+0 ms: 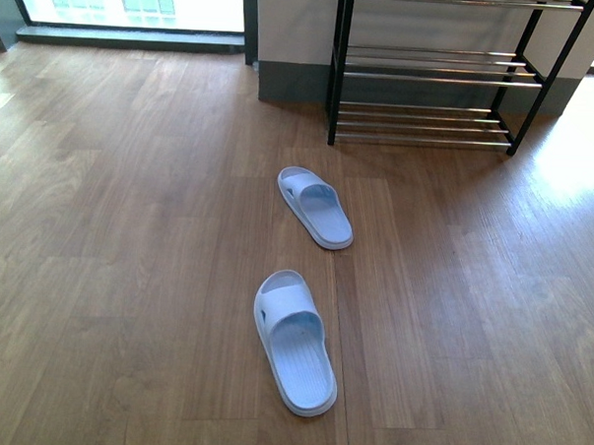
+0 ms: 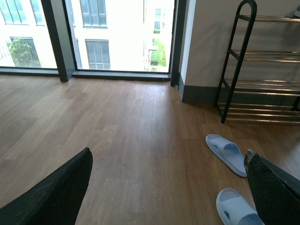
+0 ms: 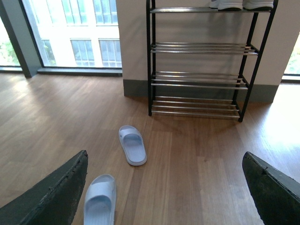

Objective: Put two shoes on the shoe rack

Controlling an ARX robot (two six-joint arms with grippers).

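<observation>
Wide apart, empty: left jaws, right jaws.

1. No readable text, label, brand, number or sign is showing in any of the three views.
2. The pale blue sandals (image 1: 294, 341) and the shoe rack (image 1: 431, 78) are showing only plain, unmarked surfaces.

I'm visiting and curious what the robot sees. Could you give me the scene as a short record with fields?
floor: wooden floor
shoe rack: black frame, chrome bars, by wall
top tier: white-soled shoes, partly seen
near slide: pale blue, on floor, closest to robot
far slide: pale blue, on floor, before the rack
left end effector: open, empty
right end effector: open, empty
</observation>
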